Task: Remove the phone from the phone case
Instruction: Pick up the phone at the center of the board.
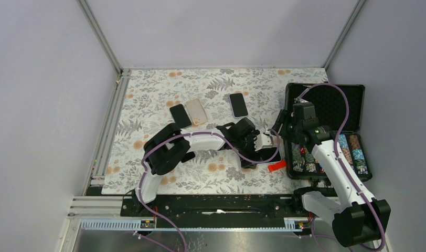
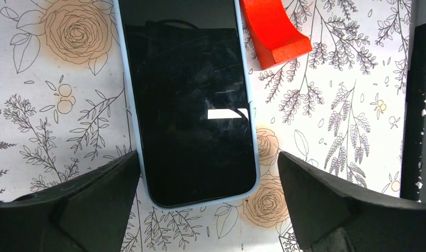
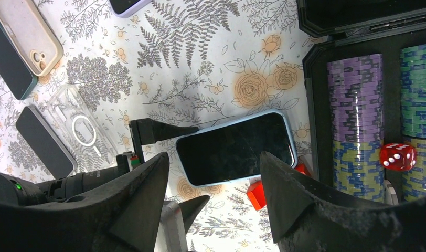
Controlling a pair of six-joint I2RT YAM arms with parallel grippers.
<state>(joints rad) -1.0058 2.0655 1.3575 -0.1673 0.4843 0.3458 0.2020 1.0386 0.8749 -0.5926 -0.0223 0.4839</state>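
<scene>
**Fingers.** My left fingers (image 2: 95,194) are spread wide and hold nothing. They sit low, one on each side of the near end of the phone (image 2: 192,105), and I cannot confirm contact on either side. My right fingers (image 3: 305,210) are also parted and empty, hovering above the same phone.

**Task item.** The phone lies flat and screen up on the counter (image 2: 331,131). It is between my left fingers and the black box (image 3: 313,115), with a red block (image 2: 271,31) just beside its far corner. Its pale blue case (image 2: 255,152) shows as an unbroken rim around every visible edge.

**Progress.** I judge the removal not yet begun. The phone is fully seated and no corner is lifted. A grip, peeling the rim and drawing the phone out all remain.

**Count, right wrist view.**
- One phone in the blue case.
- One clear case (image 3: 80,131), empty.
- One beige case (image 3: 27,31), back up. I cannot tell whether it holds a phone.
- Three further dark phones, two only partly seen:
  - one at the left edge (image 3: 6,58)
  - one beside the clear case (image 3: 43,149)
  - one at the top edge (image 3: 127,4)
- One red block.
- One red die (image 3: 397,156).
- One black box holding rows of chips (image 3: 355,115), which I have not counted.
</scene>
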